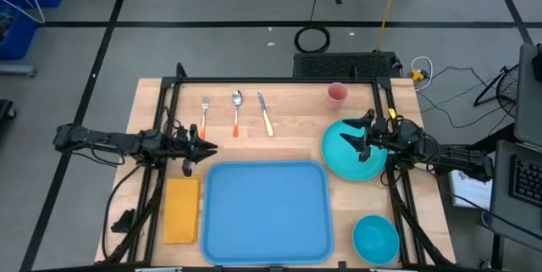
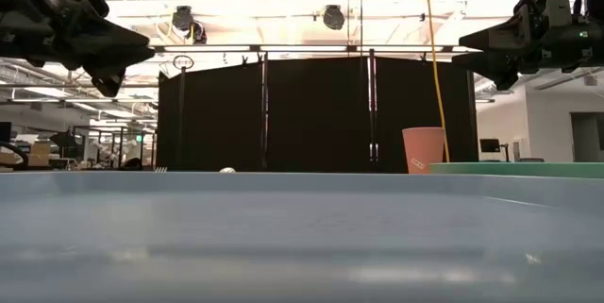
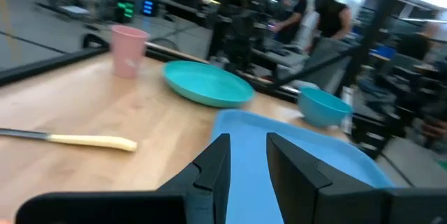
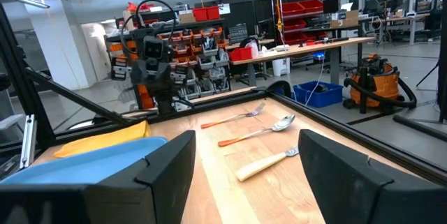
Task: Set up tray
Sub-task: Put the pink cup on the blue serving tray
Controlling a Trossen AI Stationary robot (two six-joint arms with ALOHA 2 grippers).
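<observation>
The light-blue tray [image 1: 267, 211] lies flat at the table's near middle and fills the low view's foreground [image 2: 283, 237]. My left gripper [image 1: 201, 147] hangs open in the air off the tray's far-left corner, above bare wood; its wrist view [image 3: 248, 147] looks across the tray [image 3: 307, 147]. My right gripper [image 1: 351, 141] is partly open [image 4: 244, 154]. It hovers over the round teal plate [image 1: 356, 158], well above the plate's rim [image 2: 519, 167]. The plate rests flat on the wood to the right of the tray.
A yellow-orange napkin [image 1: 180, 208] lies left of the tray. A blue bowl [image 1: 375, 238] sits at the near right. A pink cup [image 1: 337, 95] stands far right. Fork [image 1: 205, 113], spoon [image 1: 237, 109] and knife [image 1: 265, 113] lie in a row beyond the tray. People stand beyond the table.
</observation>
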